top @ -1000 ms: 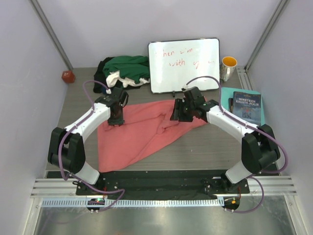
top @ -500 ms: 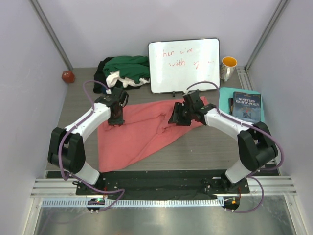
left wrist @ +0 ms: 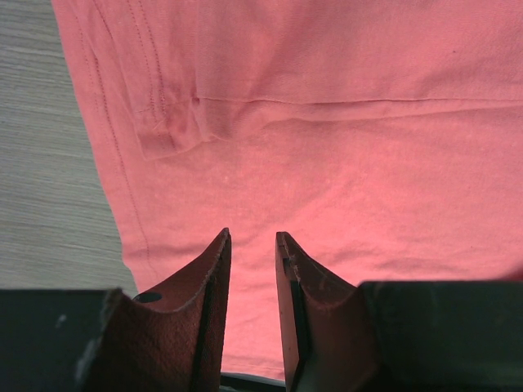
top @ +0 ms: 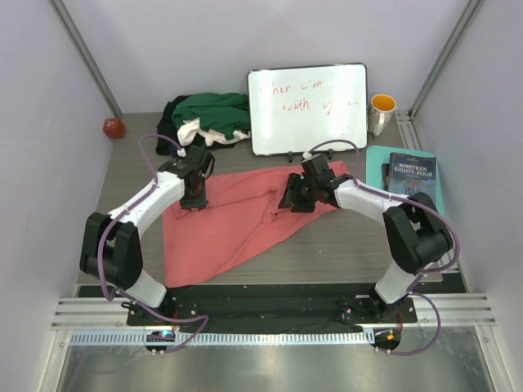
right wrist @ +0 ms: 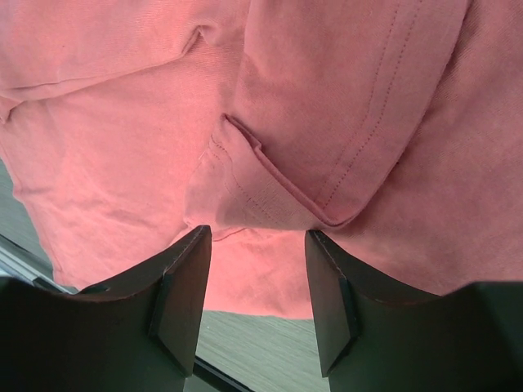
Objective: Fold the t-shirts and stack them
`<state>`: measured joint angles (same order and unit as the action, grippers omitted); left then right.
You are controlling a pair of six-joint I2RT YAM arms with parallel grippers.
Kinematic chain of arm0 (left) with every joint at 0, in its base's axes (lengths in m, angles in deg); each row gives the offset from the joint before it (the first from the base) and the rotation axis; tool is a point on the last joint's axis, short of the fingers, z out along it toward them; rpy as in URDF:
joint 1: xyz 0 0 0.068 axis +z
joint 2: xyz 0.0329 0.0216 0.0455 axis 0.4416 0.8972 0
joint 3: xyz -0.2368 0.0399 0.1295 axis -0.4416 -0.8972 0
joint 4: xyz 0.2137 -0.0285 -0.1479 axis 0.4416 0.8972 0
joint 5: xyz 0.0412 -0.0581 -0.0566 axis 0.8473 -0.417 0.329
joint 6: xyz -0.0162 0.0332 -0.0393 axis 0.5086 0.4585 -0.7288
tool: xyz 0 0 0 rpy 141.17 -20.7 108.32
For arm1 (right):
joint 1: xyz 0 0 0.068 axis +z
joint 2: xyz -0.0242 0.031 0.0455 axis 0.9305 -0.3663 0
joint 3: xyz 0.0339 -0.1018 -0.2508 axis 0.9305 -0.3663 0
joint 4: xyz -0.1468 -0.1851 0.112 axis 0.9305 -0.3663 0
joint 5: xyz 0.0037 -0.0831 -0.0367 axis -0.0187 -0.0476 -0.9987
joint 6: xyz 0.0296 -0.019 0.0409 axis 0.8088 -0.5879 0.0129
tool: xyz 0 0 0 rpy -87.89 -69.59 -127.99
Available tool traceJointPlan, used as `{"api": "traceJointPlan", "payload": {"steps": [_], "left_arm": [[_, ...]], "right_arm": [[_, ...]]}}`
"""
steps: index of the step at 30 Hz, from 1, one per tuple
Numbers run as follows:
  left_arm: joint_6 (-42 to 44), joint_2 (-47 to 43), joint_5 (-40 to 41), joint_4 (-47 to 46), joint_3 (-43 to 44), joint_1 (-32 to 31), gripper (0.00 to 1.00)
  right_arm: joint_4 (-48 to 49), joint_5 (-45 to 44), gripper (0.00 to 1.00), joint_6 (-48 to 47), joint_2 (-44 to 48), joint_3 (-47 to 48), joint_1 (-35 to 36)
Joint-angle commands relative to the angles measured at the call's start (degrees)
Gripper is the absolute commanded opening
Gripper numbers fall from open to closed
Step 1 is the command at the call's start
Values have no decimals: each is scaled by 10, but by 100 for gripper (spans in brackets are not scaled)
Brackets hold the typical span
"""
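A salmon-pink t-shirt [top: 233,224] lies spread and rumpled on the grey table, with a fold running down its middle. My left gripper [top: 194,198] hovers over its upper left part; in the left wrist view the jaws [left wrist: 253,238] stand narrowly open above flat pink cloth [left wrist: 327,147], nothing between them. My right gripper [top: 292,198] sits over the shirt's right side. In the right wrist view it [right wrist: 257,235] is about half open, just short of a folded hem of the shirt [right wrist: 270,204]. Dark green, white and black t-shirts [top: 208,116] lie heaped at the back.
A white board with red writing [top: 308,108] leans at the back centre. A yellow-lined mug [top: 381,113] stands at the back right, and a dark book [top: 411,175] lies on a teal pad at the right edge. A small red object [top: 113,127] sits back left.
The right gripper has slid a little to the left over the pink shirt. The left arm and the shirt have stayed put.
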<state>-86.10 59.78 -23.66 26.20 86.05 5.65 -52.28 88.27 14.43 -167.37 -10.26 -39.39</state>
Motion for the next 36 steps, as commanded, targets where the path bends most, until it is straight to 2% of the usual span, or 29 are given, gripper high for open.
{"api": "traceJointPlan", "payload": {"steps": [1,3,10,14,19,21,26,28,30,33,34,36], "left_arm": [[7,3,0,-12,4,0,29],[7,3,0,-12,3,0,29],[8,4,0,-12,4,0,29],[9,3,1,-12,3,0,29],[8,3,-1,-12,3,0,29],[7,4,-3,-14,4,0,29],[8,3,2,-12,3,0,29],[6,-1,4,-11,0,0,30],[6,-2,4,-11,0,0,30],[6,0,1,-11,2,0,30],[6,1,-2,-12,4,0,30],[6,2,-3,-13,5,0,30]], "right_arm": [[22,7,54,5,-13,13,0],[23,8,49,1,-16,15,-1],[23,20,44,-8,-35,20,0],[23,15,36,-11,-34,21,-1],[19,6,33,-16,-20,21,-1],[13,0,35,-18,-18,22,-1],[3,-11,48,-15,2,17,-1],[3,-22,51,-8,18,6,-1],[6,-33,53,27,51,-14,-7],[72,11,55,135,102,-77,-32],[123,15,54,162,118,-97,-35],[153,0,54,207,153,-135,-35]]}}
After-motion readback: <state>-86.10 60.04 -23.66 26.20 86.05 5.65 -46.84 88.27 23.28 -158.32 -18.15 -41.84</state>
